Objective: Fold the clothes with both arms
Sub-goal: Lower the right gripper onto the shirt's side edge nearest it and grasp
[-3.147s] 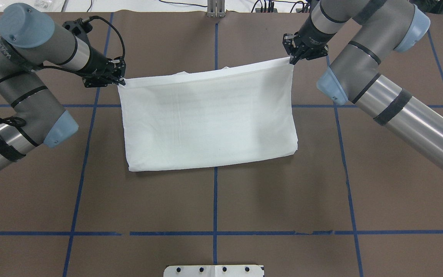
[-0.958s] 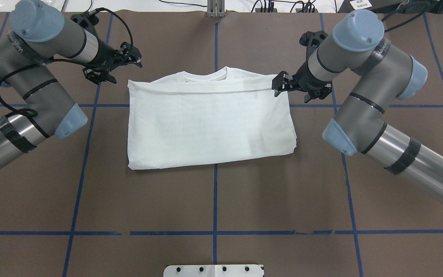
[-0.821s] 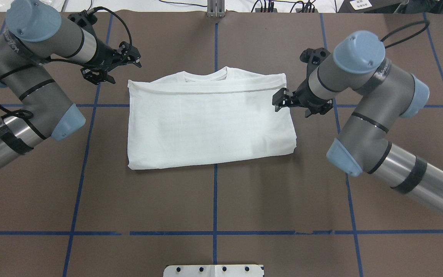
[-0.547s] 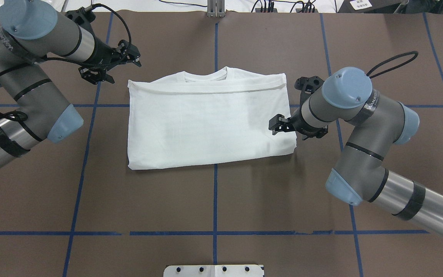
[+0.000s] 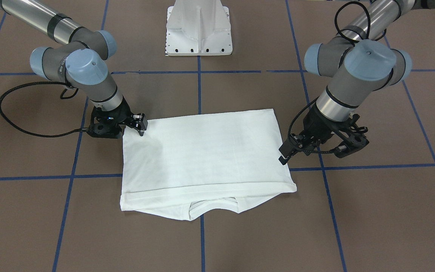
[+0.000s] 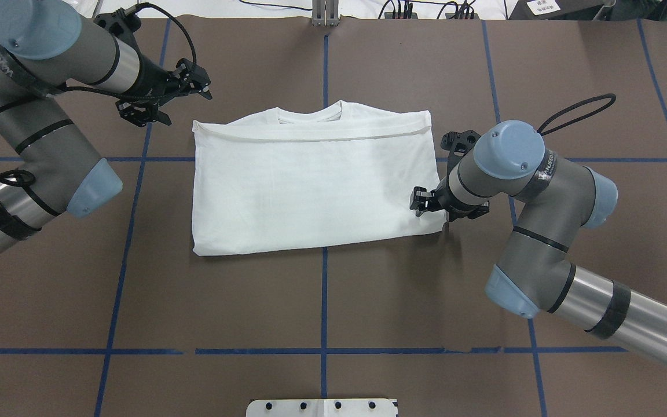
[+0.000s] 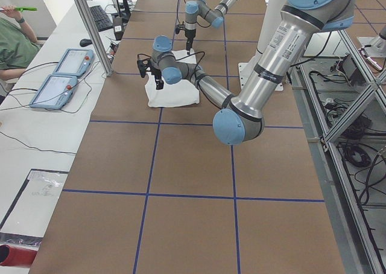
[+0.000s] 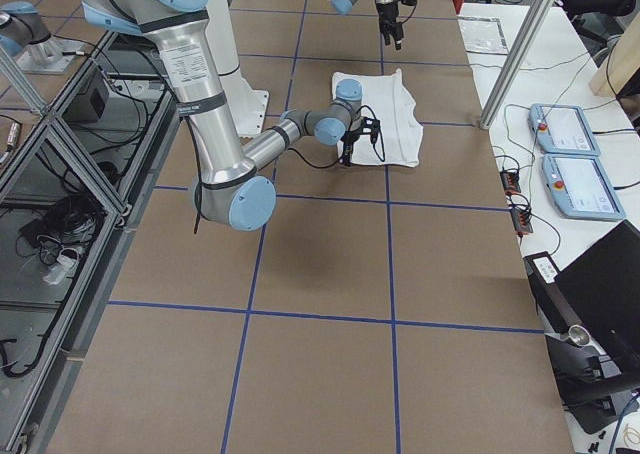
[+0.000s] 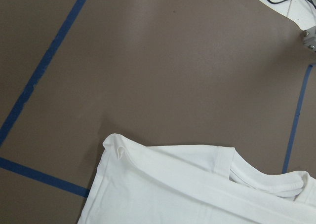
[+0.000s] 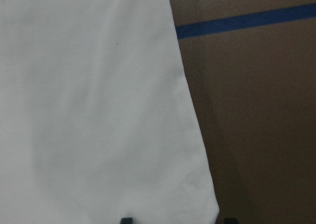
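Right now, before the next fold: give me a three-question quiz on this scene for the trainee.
1. True or false: the left gripper is clamped on the shirt.
2. Which part of the shirt is the right gripper over? A. near-right corner B. far-left corner C. the middle
3. Fill in: in the overhead view, the collar is at the shirt's ____ edge (top/bottom).

Key
1. False. It is open and hangs clear of the far-left corner.
2. A. Its fingers stand apart at that corner.
3. Top.
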`<state>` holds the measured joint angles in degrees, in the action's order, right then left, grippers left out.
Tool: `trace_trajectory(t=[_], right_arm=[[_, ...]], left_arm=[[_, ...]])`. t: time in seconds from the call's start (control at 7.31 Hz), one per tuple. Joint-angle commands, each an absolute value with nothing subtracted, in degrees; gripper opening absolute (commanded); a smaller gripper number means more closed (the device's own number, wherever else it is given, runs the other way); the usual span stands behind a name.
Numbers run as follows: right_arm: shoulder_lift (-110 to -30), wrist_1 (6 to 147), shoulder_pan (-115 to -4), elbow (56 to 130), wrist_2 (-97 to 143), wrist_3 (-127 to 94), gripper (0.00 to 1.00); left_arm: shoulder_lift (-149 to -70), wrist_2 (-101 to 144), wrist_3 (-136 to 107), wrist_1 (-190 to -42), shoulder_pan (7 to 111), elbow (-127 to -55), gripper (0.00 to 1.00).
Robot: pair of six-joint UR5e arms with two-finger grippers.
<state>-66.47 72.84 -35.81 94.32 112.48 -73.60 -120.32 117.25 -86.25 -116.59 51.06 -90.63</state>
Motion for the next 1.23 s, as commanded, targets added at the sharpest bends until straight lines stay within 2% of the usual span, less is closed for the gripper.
trace_trajectory(t=[0.0, 0.14, 0.27, 0.41, 0.55, 0.82, 1.09], right_arm=[[-66.27, 73.73, -35.86, 95.79, 112.94, -73.74, 0.05], [-66.88, 73.74, -35.86, 96.32, 112.85, -73.74, 0.14], [-66.97, 73.74, -35.77, 96.33, 112.85, -73.74, 0.26], [-67.15, 73.74, -35.68, 96.42, 112.76, -73.74, 0.32], [-67.67, 73.74, -35.60, 96.42, 112.85, -73.74, 0.00], [-71.25, 73.83, -35.51, 99.90, 113.03, -73.30, 0.00], [-80.28, 74.44, -35.25, 109.20, 113.12, -73.21, 0.00]], left_arm=[[-119.80, 116.89, -86.22, -116.54, 51.06, -90.97, 0.99], [-119.88, 116.89, -86.22, -116.63, 51.06, -90.97, 0.99], [-119.97, 116.89, -86.22, -116.63, 51.06, -91.05, 0.99], [-119.97, 116.89, -86.22, -116.63, 50.98, -91.05, 0.99], [-120.06, 116.89, -86.22, -116.63, 50.98, -91.14, 0.99], [-120.06, 116.81, -86.31, -116.46, 50.98, -92.10, 0.99], [-120.15, 116.81, -86.31, -116.46, 50.98, -92.46, 0.99]])
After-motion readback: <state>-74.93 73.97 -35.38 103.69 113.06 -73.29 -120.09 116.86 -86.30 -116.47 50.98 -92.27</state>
